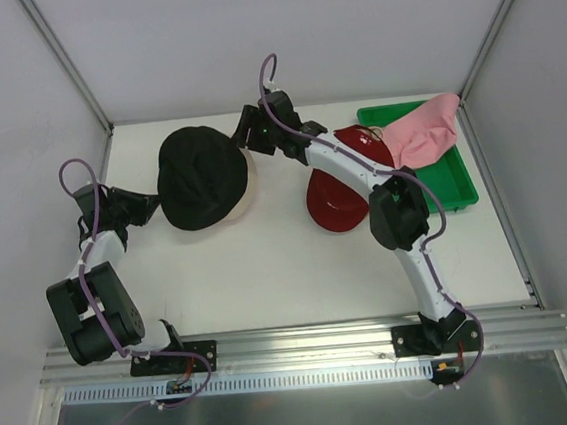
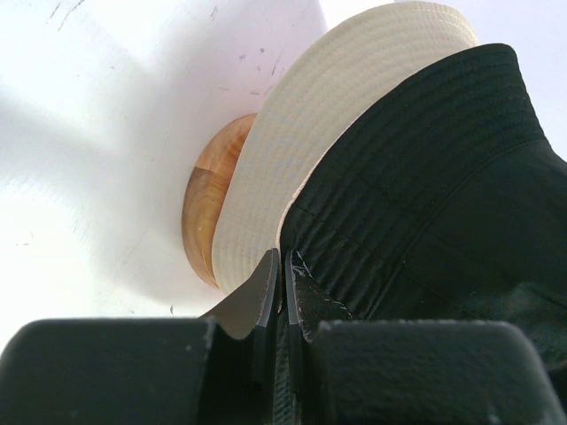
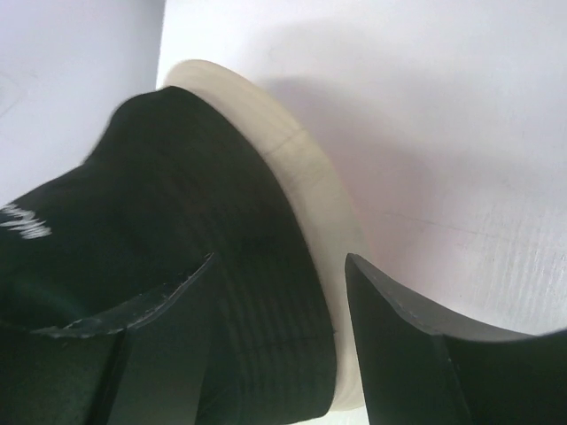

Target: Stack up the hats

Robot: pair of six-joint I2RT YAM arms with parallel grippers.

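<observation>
A black hat [image 1: 203,175] sits on a cream bucket hat [image 1: 251,194] at the table's back left, over a wooden stand [image 2: 204,208]. My left gripper [image 1: 152,203] is at the hats' left edge. In the left wrist view my left gripper [image 2: 283,258] is shut on the black hat's brim [image 2: 416,177], beside the cream hat [image 2: 292,142]. My right gripper [image 1: 247,134] is at the hats' back right edge. It stands open [image 3: 279,258], with the black brim [image 3: 221,292] and cream brim [image 3: 319,195] between its fingers. A red cap [image 1: 335,205] lies under my right arm. A pink hat [image 1: 424,129] rests on the tray.
A green tray [image 1: 457,184] stands at the back right, against the right wall. White walls close in the table on the left, back and right. The metal rail with both arm bases [image 1: 306,346] runs along the near edge.
</observation>
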